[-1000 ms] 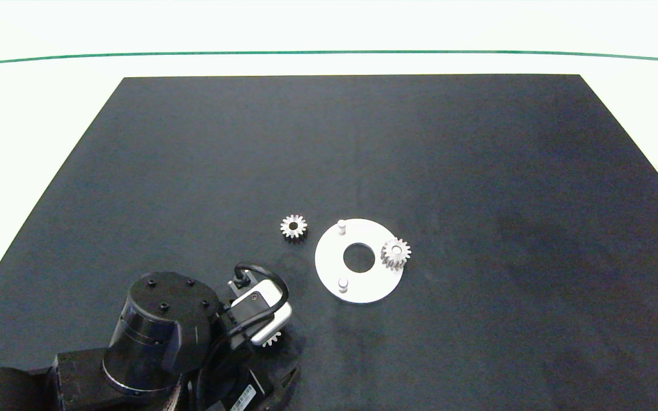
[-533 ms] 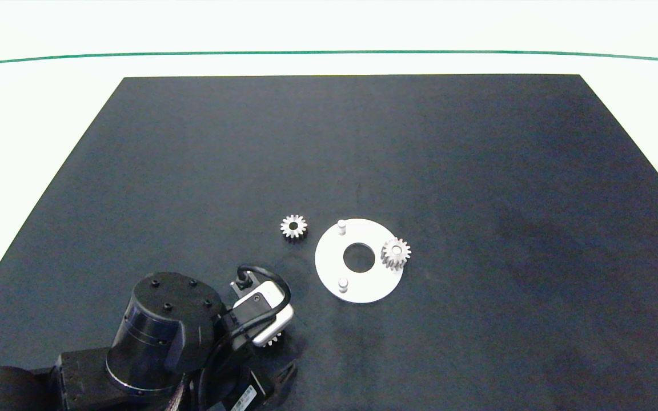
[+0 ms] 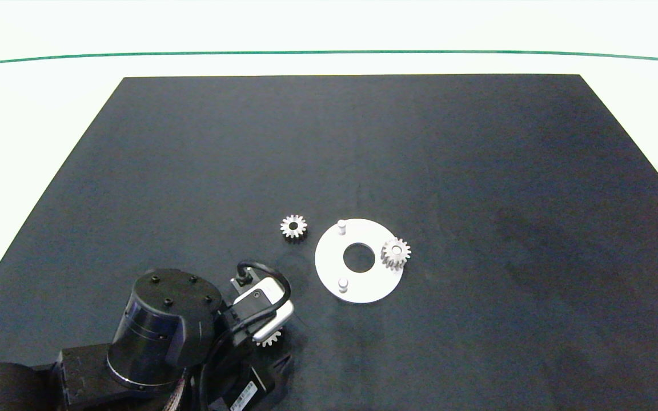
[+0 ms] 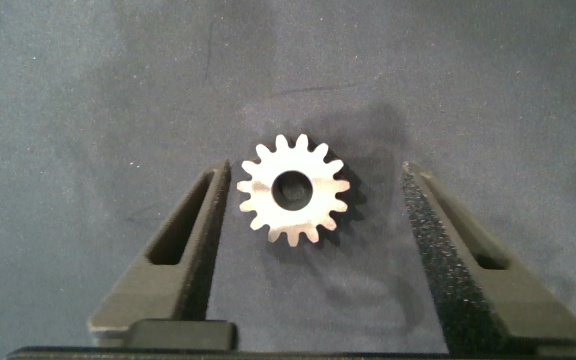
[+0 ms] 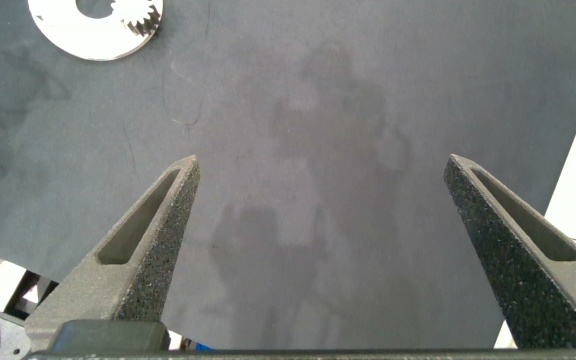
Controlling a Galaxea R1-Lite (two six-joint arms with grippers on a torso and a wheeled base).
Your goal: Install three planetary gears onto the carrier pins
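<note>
Left pincer point(image 4: 313, 180) open, gear point(image 4: 294, 191) between, black mat point(image 3: 477, 171)

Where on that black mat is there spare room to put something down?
The mat's far half and whole right side, beyond the white disc, are bare. It is crowded near the front left, where the left gripper straddles a gear.

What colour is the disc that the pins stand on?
White. The disc shows best in the head view, lying on the dark mat.
</note>
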